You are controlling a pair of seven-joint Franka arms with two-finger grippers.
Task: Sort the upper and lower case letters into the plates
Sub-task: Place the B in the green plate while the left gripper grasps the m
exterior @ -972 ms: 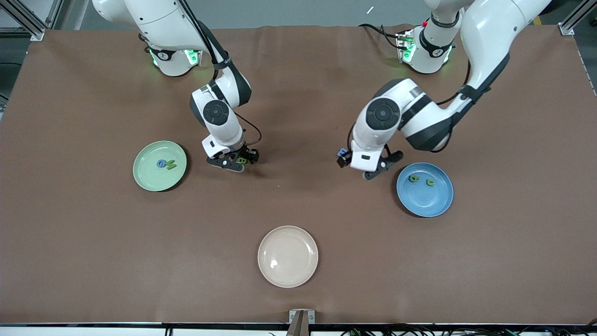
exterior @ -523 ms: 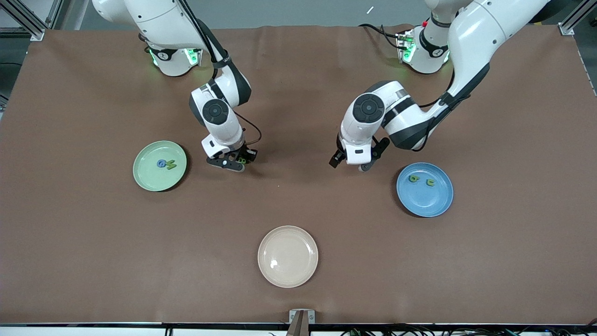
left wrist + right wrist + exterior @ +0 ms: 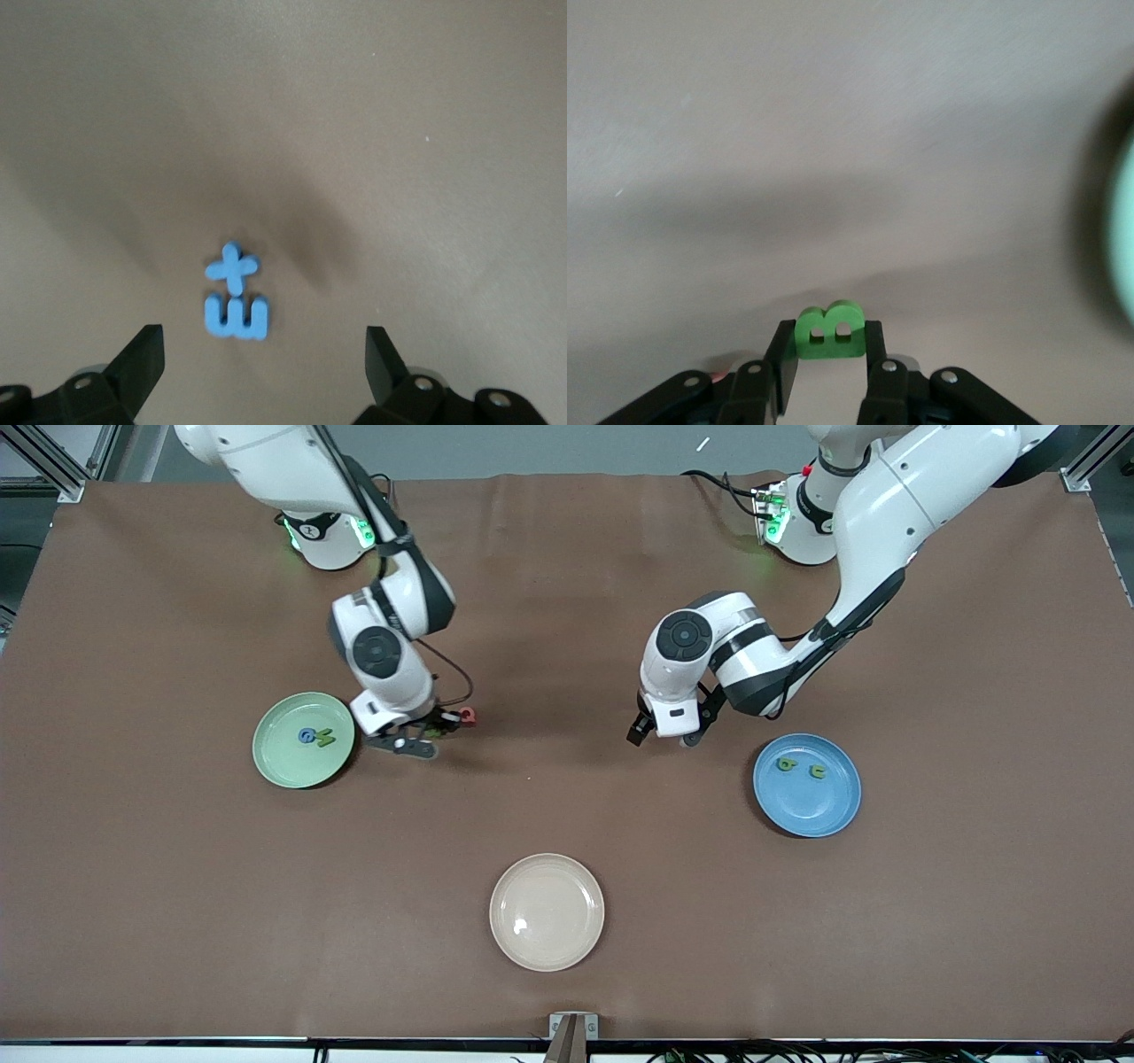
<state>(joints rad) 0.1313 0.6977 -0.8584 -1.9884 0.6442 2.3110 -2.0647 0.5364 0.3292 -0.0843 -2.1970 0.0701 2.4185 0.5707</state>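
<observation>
The brown surface (image 3: 567, 824) stretches wide, with broad bare room all around the three plates, which sit well apart from each other and from its edges. The cream-white plate (image 3: 547, 911) lies nearest the front camera, with nothing on it. The mint green plate (image 3: 303, 740) sits toward the right arm's end and carries a blue letter and a green letter; the blue plate (image 3: 806, 785) sits toward the left arm's end and carries two small green letters. Since a second ago, the right arm has swung toward the mint green plate, so the right pincer (image 3: 416, 737) now hangs just beside that plate's rim, and its fingers have clenched on a green letter B (image 3: 829, 331), as the right wrist view shows. That shift uncovers a small red letter (image 3: 468, 714) on the surface next to the right pincer. The left arm has pulled away from the blue plate toward the middle of the surface; the left pincer (image 3: 266, 367) hovers released, its fingers spread wide over a blue letter t (image 3: 232, 266) and a blue letter w (image 3: 236, 317), which touch each other on the bare surface.
</observation>
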